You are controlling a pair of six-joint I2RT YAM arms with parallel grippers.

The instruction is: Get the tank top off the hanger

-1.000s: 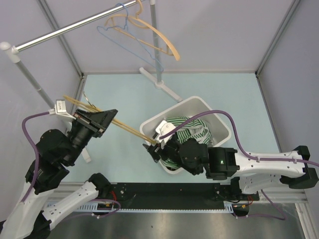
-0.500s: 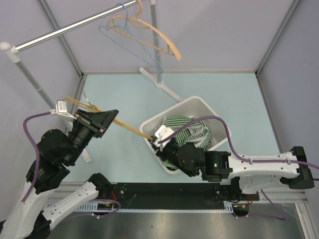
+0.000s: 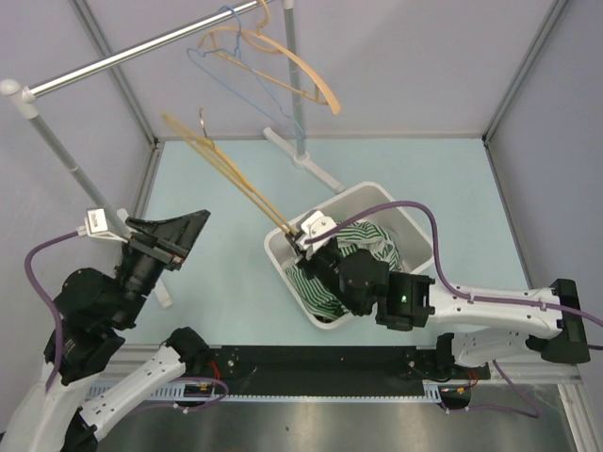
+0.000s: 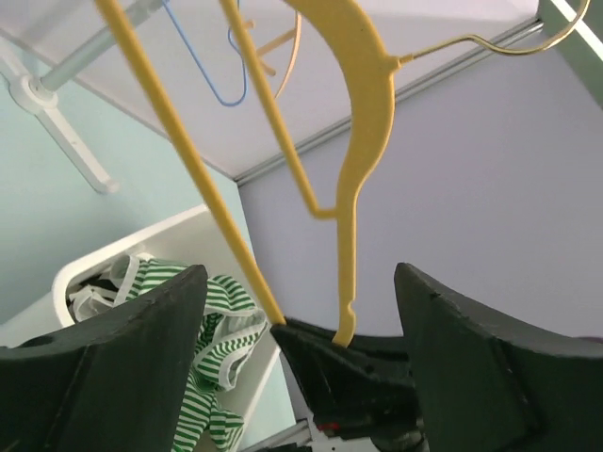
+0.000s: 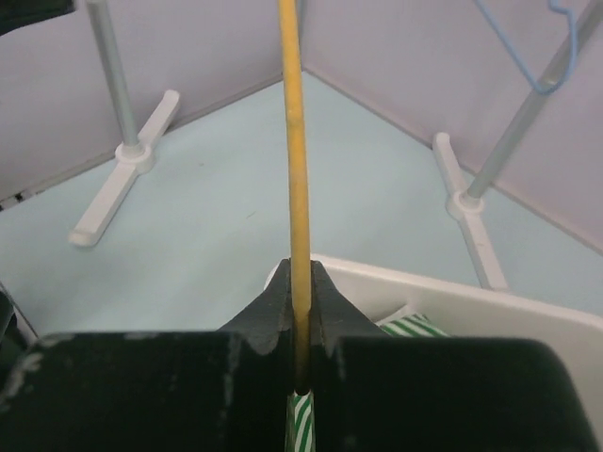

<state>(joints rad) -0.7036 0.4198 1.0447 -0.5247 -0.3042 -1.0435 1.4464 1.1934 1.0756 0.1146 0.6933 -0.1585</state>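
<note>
The yellow plastic hanger with the wire hook (image 3: 231, 174) is bare, slanting up and away over the pale blue-green desk (image 3: 424, 179). The right hand (image 5: 300, 287) is pressed together on one thin arm of it, pinching that bar in the air above the white plastic bin (image 3: 377, 191). The left hand (image 3: 174, 234) stands spread wide with nothing between its fingers; its own camera shows the hanger hanging free out in front, touching neither side.

And the green-and-white striped tank top (image 3: 375, 241)? It's bunched in the bin, just under the right wrist, with no strap visible over the hanger. So the separating looks done, and this reads as the tidy-up step with the hanger alone.

Next, the right arm probably has to carry the hanger clear and set it down somewhere. That calls for keeping its lower end up clear of the bin, so it doesn't snag the fabric.
</note>
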